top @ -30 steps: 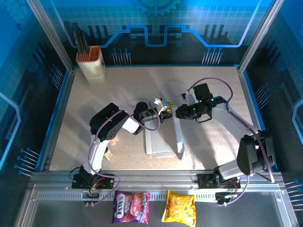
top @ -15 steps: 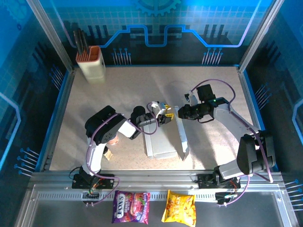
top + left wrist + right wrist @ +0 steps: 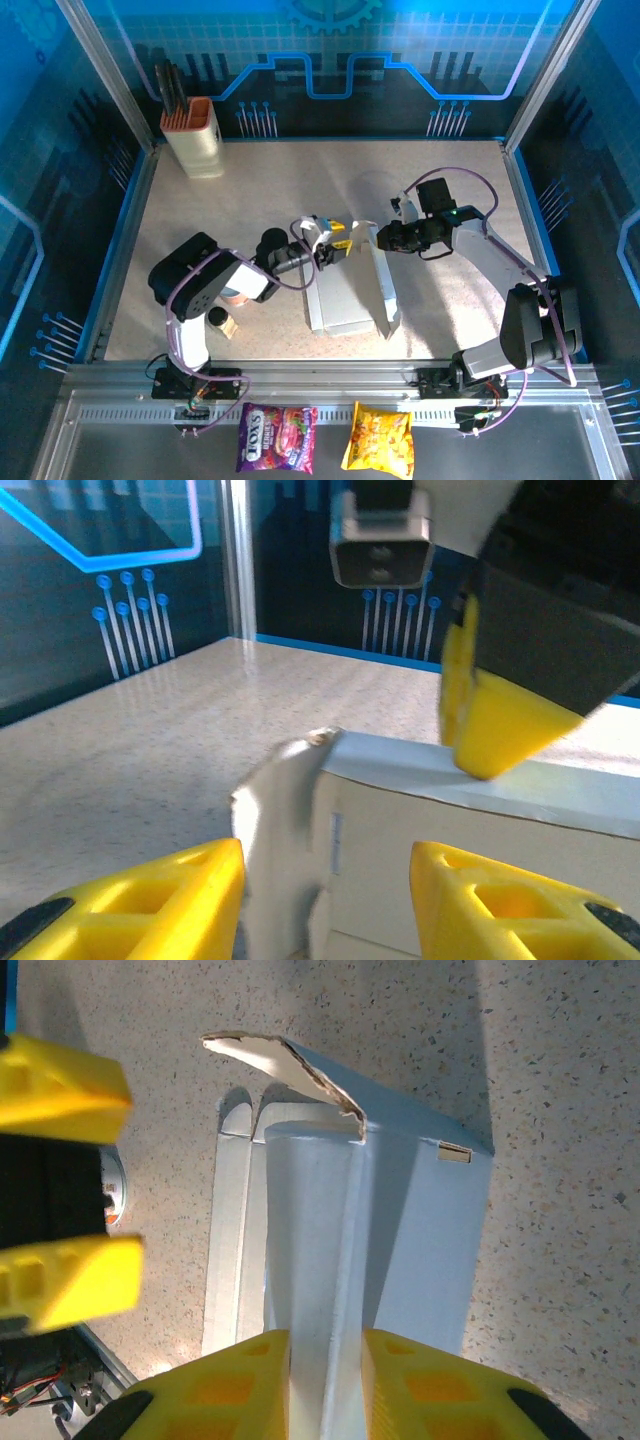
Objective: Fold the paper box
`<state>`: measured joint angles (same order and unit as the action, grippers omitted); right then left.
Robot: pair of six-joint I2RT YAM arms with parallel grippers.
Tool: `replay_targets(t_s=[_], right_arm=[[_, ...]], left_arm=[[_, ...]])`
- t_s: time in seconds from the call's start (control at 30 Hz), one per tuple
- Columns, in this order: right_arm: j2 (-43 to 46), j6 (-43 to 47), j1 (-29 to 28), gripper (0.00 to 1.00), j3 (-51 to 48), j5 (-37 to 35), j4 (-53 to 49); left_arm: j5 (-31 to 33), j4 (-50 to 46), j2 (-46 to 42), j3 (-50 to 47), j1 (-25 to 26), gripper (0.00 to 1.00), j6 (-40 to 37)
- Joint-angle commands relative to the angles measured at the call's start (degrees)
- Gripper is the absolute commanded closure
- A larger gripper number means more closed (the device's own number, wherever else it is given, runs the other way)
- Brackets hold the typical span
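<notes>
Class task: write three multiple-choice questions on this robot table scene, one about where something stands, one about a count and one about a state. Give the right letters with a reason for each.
1. Where on the table does the holder stand?
A. far left corner
B. near right corner
C. centre

2. How many snack bags lie in front of the table?
A. one
B. two
C. four

3. What is the right gripper doing?
A. hanging open, away from everything
B. pinching a raised panel of the paper box
C. holding a snack bag

Answers:
1 A, it stands by the far left frame post.
2 B, one is purple and one is yellow.
3 B, the right wrist view shows the panel clamped in it.
</notes>
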<state>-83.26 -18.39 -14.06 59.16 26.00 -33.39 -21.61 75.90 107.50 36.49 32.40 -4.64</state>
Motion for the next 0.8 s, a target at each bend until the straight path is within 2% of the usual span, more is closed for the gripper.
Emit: replay_targets(t_s=[0.0,0.2,0.37,0.57,0.77], right_arm=[[-0.67,1.01,0.98,0.76,-1.5,-1.8,-1.82],[-0.68,1.29,1.03,0.76,-1.14,-1.85,-2.22],[-0.76,1.35,0.98,0.76,-0.77,-2.0,-2.47],[-0.76,1.26,1.01,0.76,-0.74,-2.14,-2.56],[-1.02,1.37,1.02,0.76,-0.6,-2.2,-2.67]], left_arm=[[0.74,-5.37,-3.1,0.37,-1.63,0.52,-2.33],[0.1,-20.62,-3.76,7.41,-3.11,0.55,-14.3],[-1.06,-30.71,-0.31,15.88,-5.95,0.58,-17.99],[-8.23,-36.14,5.29,22.28,-7.33,0.57,-23.87],[-13.74,-36.25,7.27,23.79,-7.18,0.56,-28.1]])
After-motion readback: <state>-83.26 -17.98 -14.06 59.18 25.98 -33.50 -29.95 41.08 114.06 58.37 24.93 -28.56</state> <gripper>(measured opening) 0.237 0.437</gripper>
